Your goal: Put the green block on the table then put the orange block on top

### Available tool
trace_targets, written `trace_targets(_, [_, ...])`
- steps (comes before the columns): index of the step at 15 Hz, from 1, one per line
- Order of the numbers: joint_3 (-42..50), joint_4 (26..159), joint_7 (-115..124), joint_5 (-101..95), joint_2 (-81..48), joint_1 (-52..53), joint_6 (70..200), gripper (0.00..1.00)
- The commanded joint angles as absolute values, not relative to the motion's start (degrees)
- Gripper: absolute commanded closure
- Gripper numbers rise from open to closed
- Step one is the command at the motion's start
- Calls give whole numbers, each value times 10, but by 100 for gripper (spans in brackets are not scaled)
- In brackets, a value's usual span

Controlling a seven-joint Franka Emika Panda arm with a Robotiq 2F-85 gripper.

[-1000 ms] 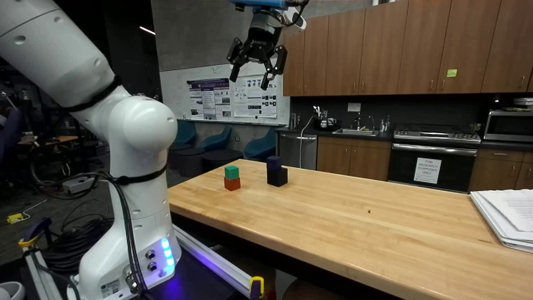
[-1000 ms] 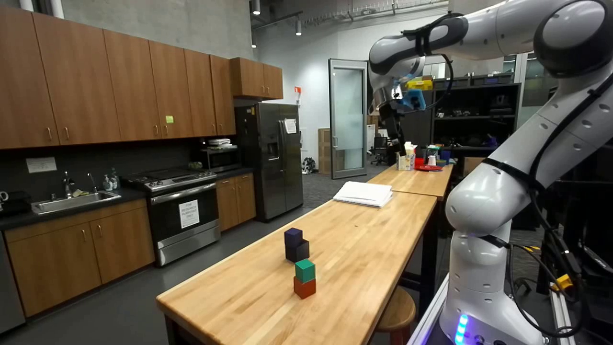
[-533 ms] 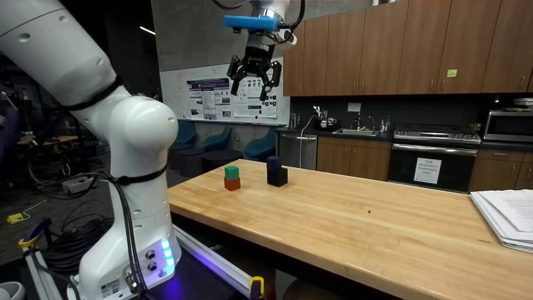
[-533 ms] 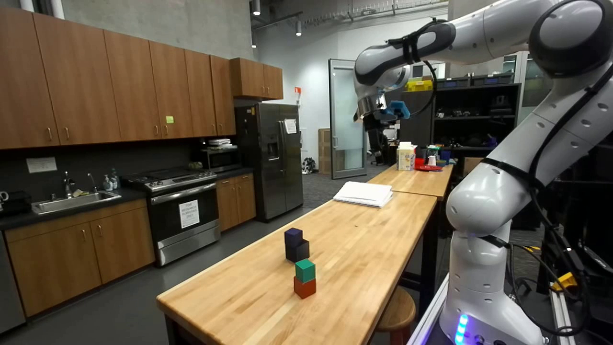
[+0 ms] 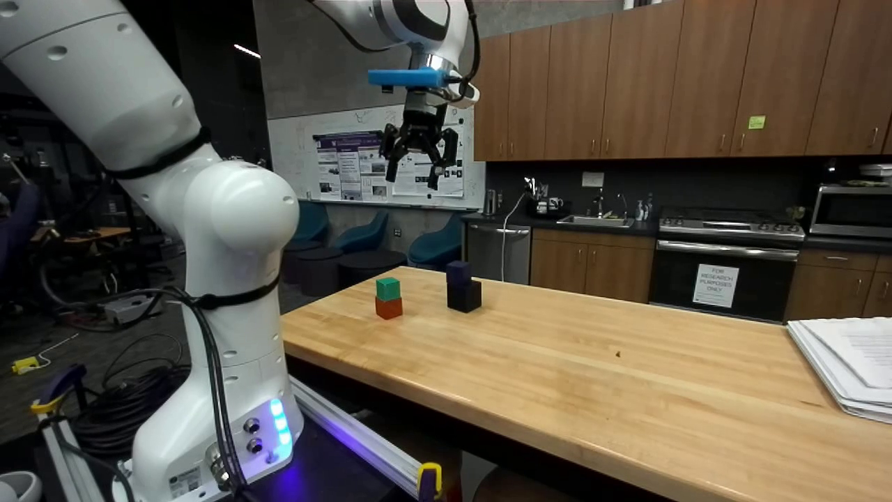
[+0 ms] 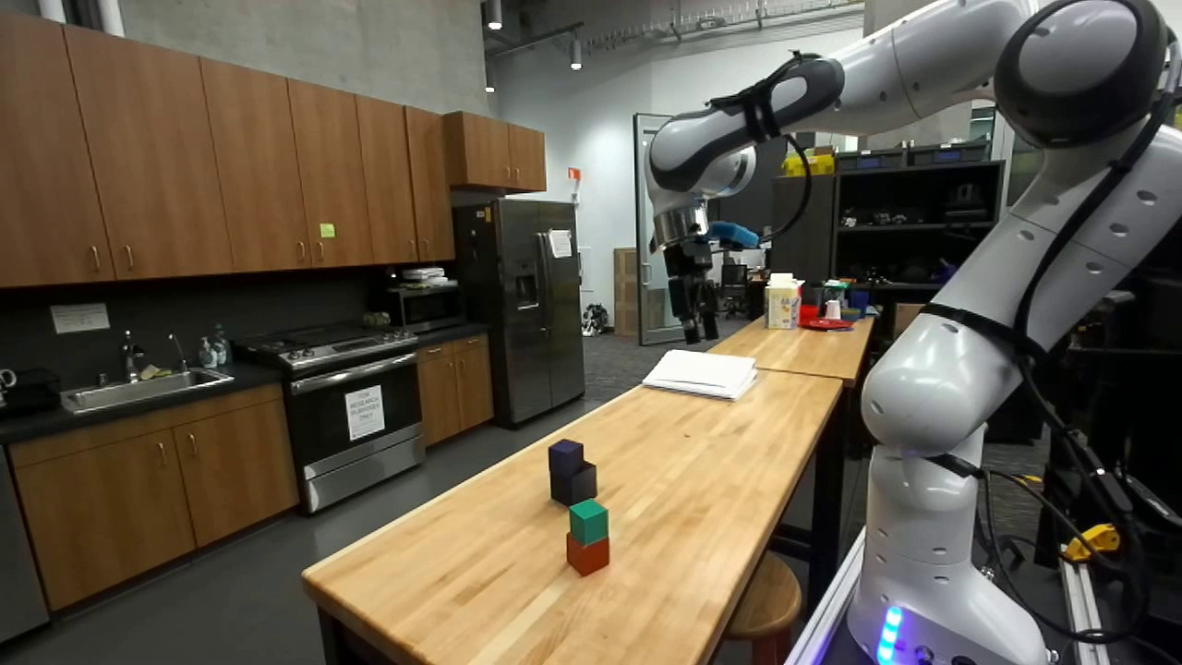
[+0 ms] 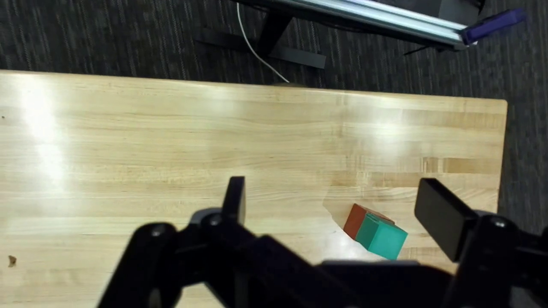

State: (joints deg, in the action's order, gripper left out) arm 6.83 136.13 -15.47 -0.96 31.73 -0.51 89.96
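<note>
Wrist view: the black Robotiq gripper (image 7: 338,210) spans the lower part, its two fingers (image 7: 447,222) spread wide apart. Seen between them, well below, the green block (image 7: 383,237) sits on top of the orange block (image 7: 354,221), which rests on the butcher-block table (image 7: 171,149). A small brown fragment (image 7: 12,261) lies on the wood near the left edge of this view. In both exterior views the green and orange stack stands upright near one end of the table, its two blocks roughly aligned. The gripper hangs high above the tabletop, pointing down and well apart from every block, with a blue mount (image 5: 405,78) above it at the wrist of the white Franka Panda arm (image 6: 933,397). Near that stack is another pair: a dark navy block (image 5: 458,272) on top of a slightly larger black cube (image 5: 465,298), set toward one side of it; in an exterior view, tabletop shows between the pairs. Farther along the table lies a stack of white papers (image 6: 702,372). Beyond it, a second wooden table (image 6: 794,356) bears a carton (image 6: 783,305). A round wooden stool (image 6: 774,596) stands partly under the long edge.
</note>
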Motion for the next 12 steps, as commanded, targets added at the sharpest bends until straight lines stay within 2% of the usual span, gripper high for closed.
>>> trace_targets(1, [41, 1368, -103, 3, 294, -2, 942, 0])
trace_targets(12, [-23, 1411, 20, 21, 254, 14, 1064, 0])
